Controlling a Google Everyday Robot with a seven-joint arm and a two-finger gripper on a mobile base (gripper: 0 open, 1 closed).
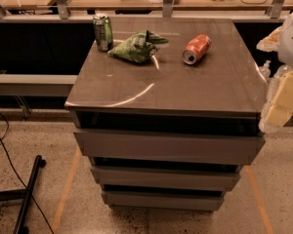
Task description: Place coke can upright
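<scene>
Lining up on the coke can (196,49): it's lying on its side on the cabinet top (136,89), beyond the gripper (279,106) and off to its left, silver end facing back toward me. The gripper is hanging off the cabinet's right front corner, beside the edge and well apart from the can.

How I'm planning the step:
- I'm bringing the gripper up over the top first, so it isn't dragging across the edge.
- I'm coming down on the can's mid-body, square across its long axis. It's round and will likely be rolling if I nudge it off-centre.
- I'm rotating it silver end up and setting the base flat before letting go.
- I'm keeping the swing on the gripper's own side of the can. The green chip bag (136,47) is sitting near the can's left side, and the green can (103,31) is standing past the bag.

What I'm not getting:
- The gripper is running off the right edge, so I can't tell whether it's open or closed.
- The can's far end is facing away.
- I can't tell whether the bag tip is touching the green can.
</scene>
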